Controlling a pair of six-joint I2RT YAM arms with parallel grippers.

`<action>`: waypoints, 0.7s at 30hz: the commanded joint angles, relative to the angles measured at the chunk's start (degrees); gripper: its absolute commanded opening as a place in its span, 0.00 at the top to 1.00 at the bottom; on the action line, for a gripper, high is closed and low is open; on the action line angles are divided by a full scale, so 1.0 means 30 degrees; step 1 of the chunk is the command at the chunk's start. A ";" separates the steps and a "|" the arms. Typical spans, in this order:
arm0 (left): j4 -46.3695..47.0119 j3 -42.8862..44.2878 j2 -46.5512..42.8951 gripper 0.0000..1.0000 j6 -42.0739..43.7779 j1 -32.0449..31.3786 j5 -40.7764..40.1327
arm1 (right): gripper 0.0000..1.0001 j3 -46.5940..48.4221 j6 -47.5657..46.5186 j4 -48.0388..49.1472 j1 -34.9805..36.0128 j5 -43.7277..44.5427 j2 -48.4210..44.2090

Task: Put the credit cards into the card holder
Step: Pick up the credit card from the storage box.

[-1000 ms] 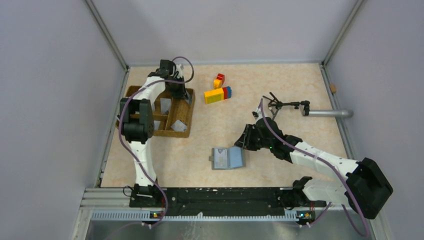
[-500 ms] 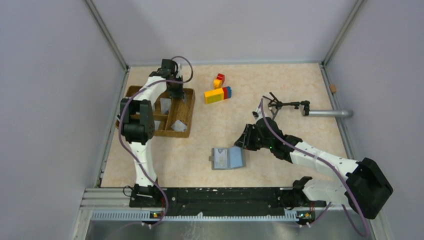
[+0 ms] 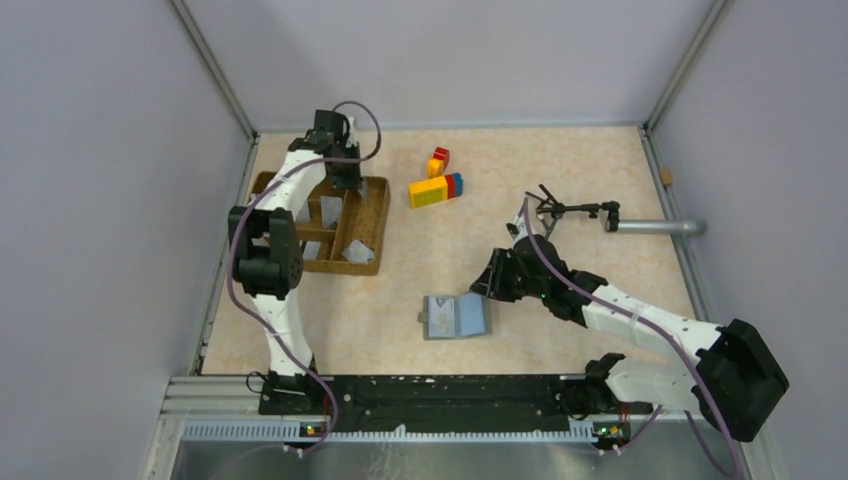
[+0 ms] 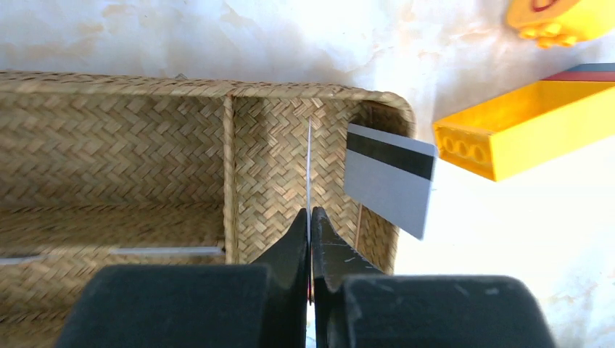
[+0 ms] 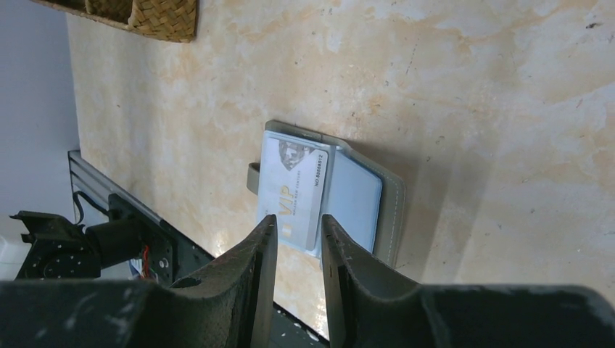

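Note:
The card holder (image 3: 456, 316) lies open on the table, grey-blue inner panels up. One silver credit card marked VIP (image 5: 294, 190) lies on its left panel. My right gripper (image 5: 299, 223) hovers some way above the table, jaws a little apart and empty; in the top view it (image 3: 484, 289) is at the holder's far right corner. My left gripper (image 4: 310, 217) is shut on a thin card (image 4: 309, 163) seen edge-on, above the far right compartment of the wicker tray (image 4: 145, 159). A second card with a dark stripe (image 4: 389, 179) leans on the tray's right wall.
More cards (image 3: 357, 252) lie in the tray's compartments (image 3: 300, 262). Yellow, red and blue bricks (image 3: 436, 187) sit just right of the tray's far end. A black stand with a grey pipe (image 3: 600, 218) is at the right. Walls close in the table.
My left arm has shifted a little to the left and farther back over the tray, still shut on the card. The right arm and the card holder have not moved.

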 commanded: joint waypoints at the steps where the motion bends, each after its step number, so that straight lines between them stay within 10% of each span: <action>1: 0.0774 -0.0438 -0.3370 1.00 0.0552 0.0050 0.0153 | 0.71 0.0634 -0.0440 -0.0653 -0.0206 0.0506 -0.0977; 11: 0.0766 -0.3397 -0.9357 1.00 0.0708 -0.0162 0.3450 | 0.59 0.2003 -0.3175 -0.2725 -0.1510 0.0014 -0.2996; 21: 0.0943 -1.0128 -1.4431 1.00 0.0966 -0.5523 1.1225 | 0.35 0.2562 -0.5660 -0.1512 -0.2544 -0.8545 -0.4753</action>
